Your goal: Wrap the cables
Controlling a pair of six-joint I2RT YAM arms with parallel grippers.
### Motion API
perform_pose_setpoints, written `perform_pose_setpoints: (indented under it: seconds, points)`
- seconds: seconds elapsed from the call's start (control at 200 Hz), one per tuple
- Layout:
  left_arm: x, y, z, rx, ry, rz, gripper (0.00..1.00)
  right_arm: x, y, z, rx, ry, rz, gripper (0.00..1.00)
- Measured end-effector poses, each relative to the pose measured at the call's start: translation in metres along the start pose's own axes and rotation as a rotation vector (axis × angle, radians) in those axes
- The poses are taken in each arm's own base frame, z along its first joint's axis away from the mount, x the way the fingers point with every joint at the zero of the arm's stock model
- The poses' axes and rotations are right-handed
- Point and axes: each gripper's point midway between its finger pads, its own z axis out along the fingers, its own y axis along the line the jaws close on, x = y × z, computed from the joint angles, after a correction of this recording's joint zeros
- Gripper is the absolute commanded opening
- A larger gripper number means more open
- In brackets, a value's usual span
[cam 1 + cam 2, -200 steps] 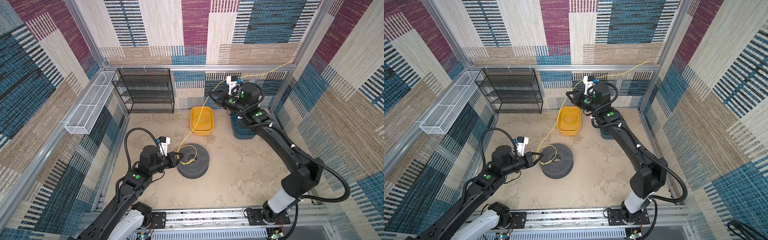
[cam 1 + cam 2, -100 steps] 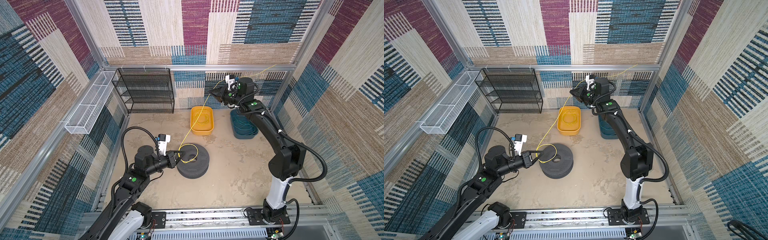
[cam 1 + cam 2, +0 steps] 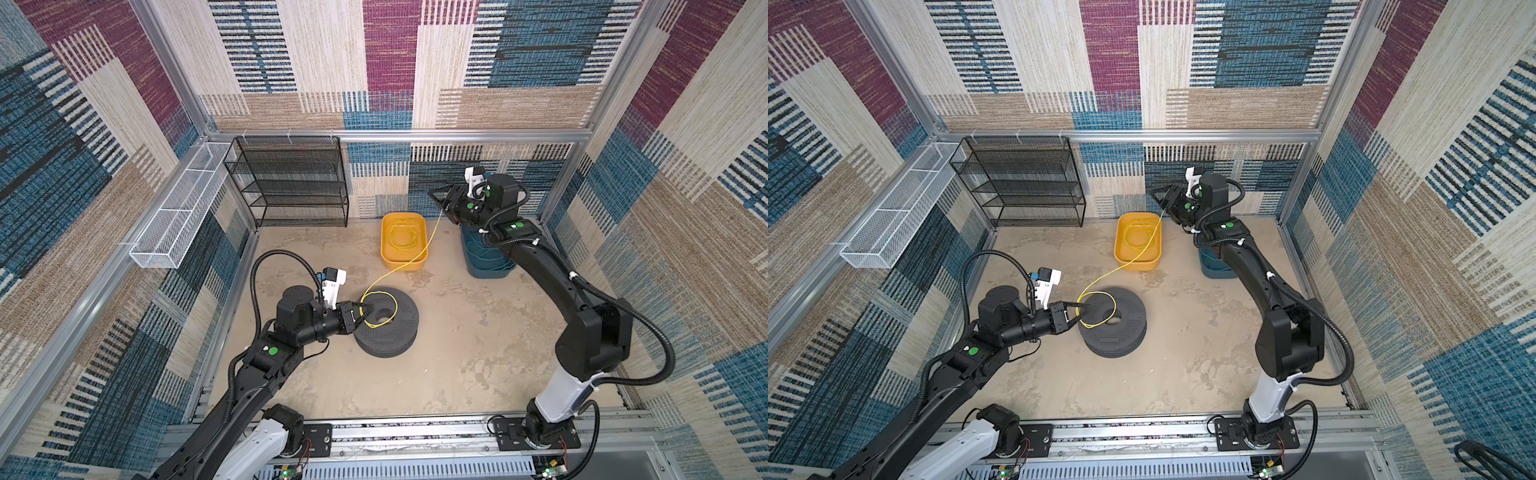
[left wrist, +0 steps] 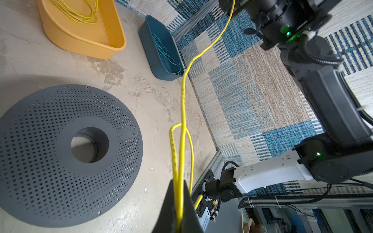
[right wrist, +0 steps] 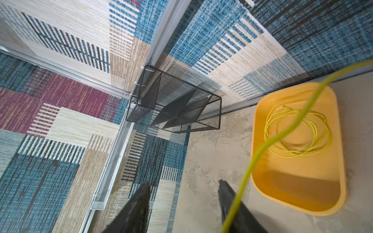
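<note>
Both top views: thin yellow cable (image 3: pixel 397 309) looped over dark grey perforated spool (image 3: pixel 399 337), one strand rose past yellow plastic tub (image 3: pixel 383 243) to right gripper (image 3: pixel 441 200). Left wrist: left gripper (image 4: pixel 177 182) fingers were clamped on cable strands. Right wrist: right gripper's fingers (image 5: pixel 137 207) stood apart, cable crossed one.

open: bare floor (image 3: pixel 478 332) | obstacle: cable (image 4: pixel 183 100) slanting above spool (image 3: pixel 399 336)
</note>
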Motion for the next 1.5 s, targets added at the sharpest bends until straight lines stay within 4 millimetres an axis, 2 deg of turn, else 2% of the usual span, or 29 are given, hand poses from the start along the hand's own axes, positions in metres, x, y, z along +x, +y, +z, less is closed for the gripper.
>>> perform_pose_setpoints:
  seconds: [0.08, 0.321, 0.551, 0.676, 0.886, 0.957, 1.012, 1.097, 1.182, 1.332, 1.402, 1.497]
  points:
    - [-0.003, 0.002, 0.005, 0.002, -0.002, -0.006, 0.0, 0.01, -0.005, -0.019, 0.027, -0.014, -0.009, 0.79]
    - [-0.016, 0.0, 0.017, 0.018, -0.014, -0.011, 0.0, 0.05, -0.029, -0.079, 0.121, -0.032, -0.028, 0.87]
    - [-0.022, -0.005, 0.031, 0.069, -0.003, -0.001, 0.0, 0.044, -0.003, -0.124, 0.136, -0.117, -0.126, 0.88]
    - [-0.02, -0.01, 0.042, 0.103, 0.021, -0.003, 0.0, 0.042, -0.002, -0.14, 0.18, -0.146, -0.152, 0.93]
    - [-0.011, -0.032, 0.06, 0.167, 0.08, 0.029, 0.0, 0.04, -0.003, -0.161, 0.237, -0.194, -0.175, 0.93]
    - [-0.007, -0.037, 0.067, 0.182, 0.096, 0.037, 0.0, 0.044, -0.006, -0.163, 0.236, -0.191, -0.175, 0.92]
    - [-0.004, -0.039, 0.07, 0.186, 0.108, 0.038, 0.0, 0.054, -0.011, -0.16, 0.225, -0.164, -0.16, 0.9]
    - [-0.002, -0.044, 0.073, 0.191, 0.117, 0.047, 0.0, 0.089, -0.029, -0.152, 0.208, -0.078, -0.099, 0.84]
    - [-0.005, -0.049, 0.075, 0.186, 0.104, 0.072, 0.0, 0.123, -0.037, -0.144, 0.182, 0.0, -0.045, 0.77]
    - [-0.008, -0.056, 0.079, 0.153, 0.093, 0.126, 0.0, 0.17, -0.02, -0.123, 0.094, 0.121, 0.007, 0.71]
    - [-0.007, -0.055, 0.082, 0.12, 0.098, 0.15, 0.0, 0.182, -0.01, -0.112, 0.059, 0.157, 0.017, 0.7]
    - [-0.001, -0.053, 0.084, 0.08, 0.113, 0.179, 0.0, 0.187, 0.001, -0.101, 0.029, 0.172, 0.028, 0.69]
